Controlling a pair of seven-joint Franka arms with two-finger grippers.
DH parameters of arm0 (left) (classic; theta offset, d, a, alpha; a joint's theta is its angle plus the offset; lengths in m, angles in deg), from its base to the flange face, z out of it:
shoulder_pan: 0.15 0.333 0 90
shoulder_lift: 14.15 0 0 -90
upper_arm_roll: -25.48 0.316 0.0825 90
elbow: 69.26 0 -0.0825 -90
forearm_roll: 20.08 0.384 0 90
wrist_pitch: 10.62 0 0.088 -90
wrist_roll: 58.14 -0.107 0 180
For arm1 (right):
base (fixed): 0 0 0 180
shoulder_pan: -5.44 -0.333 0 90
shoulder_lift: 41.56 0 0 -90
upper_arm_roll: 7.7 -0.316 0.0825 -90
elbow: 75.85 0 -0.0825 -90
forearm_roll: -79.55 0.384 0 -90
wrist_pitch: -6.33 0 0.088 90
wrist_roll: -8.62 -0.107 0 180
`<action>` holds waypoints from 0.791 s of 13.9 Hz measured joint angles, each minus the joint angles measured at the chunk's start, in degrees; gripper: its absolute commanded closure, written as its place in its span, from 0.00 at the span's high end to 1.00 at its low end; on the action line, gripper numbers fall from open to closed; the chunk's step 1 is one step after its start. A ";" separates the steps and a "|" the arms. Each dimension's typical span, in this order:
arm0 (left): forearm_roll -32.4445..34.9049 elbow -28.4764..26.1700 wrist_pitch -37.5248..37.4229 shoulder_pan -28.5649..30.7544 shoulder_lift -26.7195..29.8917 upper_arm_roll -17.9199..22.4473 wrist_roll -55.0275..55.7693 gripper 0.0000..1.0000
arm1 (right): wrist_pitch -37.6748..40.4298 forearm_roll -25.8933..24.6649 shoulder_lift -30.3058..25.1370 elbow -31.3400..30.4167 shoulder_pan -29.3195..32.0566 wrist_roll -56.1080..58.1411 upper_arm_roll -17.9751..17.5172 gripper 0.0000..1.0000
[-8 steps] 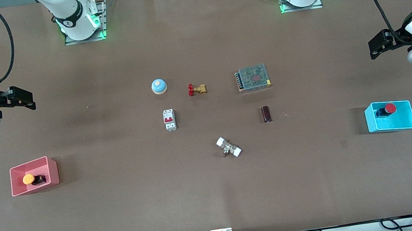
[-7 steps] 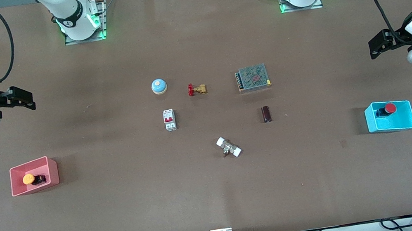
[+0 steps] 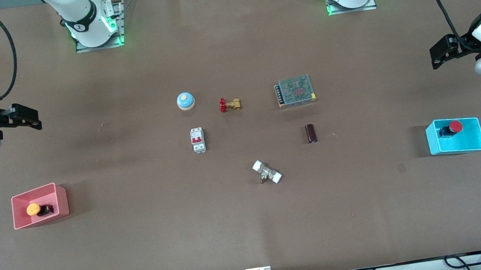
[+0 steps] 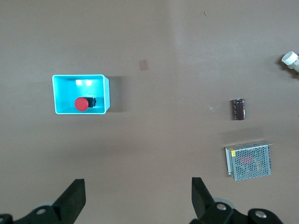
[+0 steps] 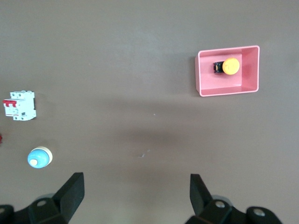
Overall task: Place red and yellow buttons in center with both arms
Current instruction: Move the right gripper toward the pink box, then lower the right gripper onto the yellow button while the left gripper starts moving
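Observation:
The yellow button (image 3: pixel 34 209) lies in the pink bin (image 3: pixel 32 190) toward the right arm's end of the table. It also shows in the right wrist view (image 5: pixel 231 66). The red button (image 3: pixel 455 126) sits in the cyan bin (image 3: pixel 458 150) toward the left arm's end, and shows in the left wrist view (image 4: pixel 81 104). My right gripper (image 3: pixel 25 117) (image 5: pixel 135 179) is open and empty, high over bare tabletop. My left gripper (image 3: pixel 444 51) (image 4: pixel 136 186) is open and empty, high over bare tabletop. The brown table centre (image 3: pixel 253 211) carries no mark.
Around the middle lie a blue-and-white dome (image 3: pixel 185 100), a brass valve with a red handle (image 3: pixel 230 104), a white breaker (image 3: pixel 198 140), a metal mesh box (image 3: pixel 295 90), a dark cylinder (image 3: pixel 311 133) and a white-ended fitting (image 3: pixel 267 172).
Both arms have shifted only very slightly. The buttons, bins and other objects have not moved.

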 measured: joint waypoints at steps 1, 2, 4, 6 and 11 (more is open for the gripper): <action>0.00 0.00 0.00 -0.01 0.00 -0.18 0.00 1.00 | -0.12 -0.10 0.91 -0.17 1.10 0.04 0.02 1.00; 0.00 0.00 0.00 -0.01 0.00 -0.29 0.00 1.00 | -0.53 -0.16 2.15 -0.31 2.63 0.61 -0.02 1.00; 0.00 0.00 -0.59 -0.01 0.00 -0.34 0.00 1.00 | -4.03 -0.17 5.32 -0.52 6.09 3.16 -0.11 1.00; 0.08 -0.02 -1.34 -0.01 -0.03 -0.37 0.00 1.00 | -10.55 -0.25 9.19 -0.73 8.75 4.53 -0.11 1.00; 0.52 0.71 -2.06 0.07 0.00 -0.37 0.00 1.00 | -22.29 -3.72 17.10 -0.75 12.25 9.01 -0.17 1.00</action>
